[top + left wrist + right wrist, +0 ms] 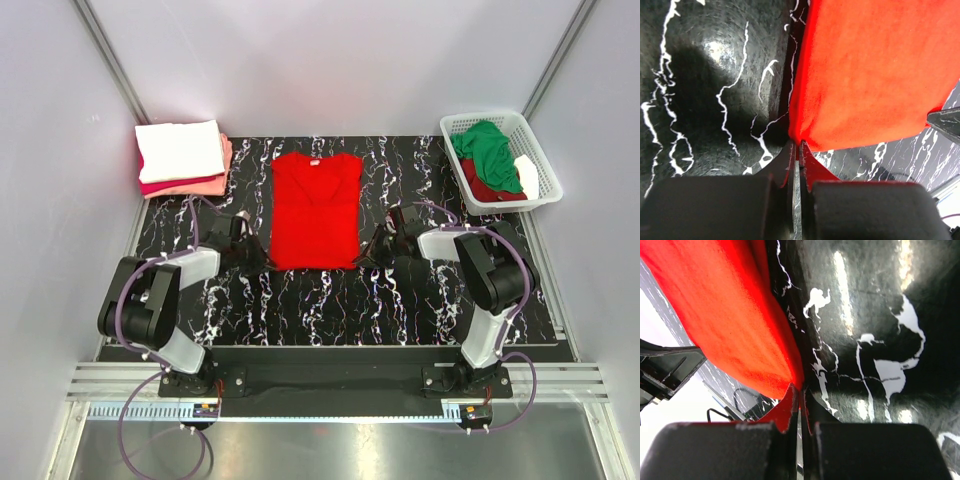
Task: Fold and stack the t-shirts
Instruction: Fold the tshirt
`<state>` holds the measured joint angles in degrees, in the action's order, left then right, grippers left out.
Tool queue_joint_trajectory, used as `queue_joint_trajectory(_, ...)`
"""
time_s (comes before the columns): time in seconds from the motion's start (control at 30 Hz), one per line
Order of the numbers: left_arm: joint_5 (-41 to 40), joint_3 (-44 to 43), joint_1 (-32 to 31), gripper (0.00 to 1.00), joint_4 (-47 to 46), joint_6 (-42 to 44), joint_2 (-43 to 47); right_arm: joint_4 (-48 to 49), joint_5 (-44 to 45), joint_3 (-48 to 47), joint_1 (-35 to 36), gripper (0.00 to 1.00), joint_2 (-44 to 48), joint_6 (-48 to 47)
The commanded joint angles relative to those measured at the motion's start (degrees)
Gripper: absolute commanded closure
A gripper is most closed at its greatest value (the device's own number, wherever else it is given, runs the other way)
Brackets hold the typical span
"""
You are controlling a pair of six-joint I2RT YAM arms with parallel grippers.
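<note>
Left wrist: hand (pixel 796 145) tight on t-shirt (pixel 870 75)

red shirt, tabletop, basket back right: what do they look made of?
red t-shirt: soft knit cloth, matte; fine fuzzy weave shows in the wrist views.
tabletop: hard, glossy black with white marble-like veins, lamp glare on it; stone or printed laminate, cannot tell.
basket: white open lattice with rigid-looking walls, probably moulded plastic.
</note>
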<state>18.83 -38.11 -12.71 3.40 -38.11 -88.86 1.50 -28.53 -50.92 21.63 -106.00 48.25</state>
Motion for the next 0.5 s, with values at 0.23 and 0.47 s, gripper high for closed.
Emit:
queue_joint_trajectory(0.23, -5.1, 1.4, -5.6, 1.0, 8.8, -1.0, 8.2, -10.8, 2.0, 1.2, 0.1, 1.0, 10.2, -4.6)
queue_joint_trajectory(0.47, -10.0, 3.4, -13.8, 1.0, 24.1, -5.4, 25.6, -23.6, 4.8, 6.7, 0.1, 1.0, 24.4, -4.7)
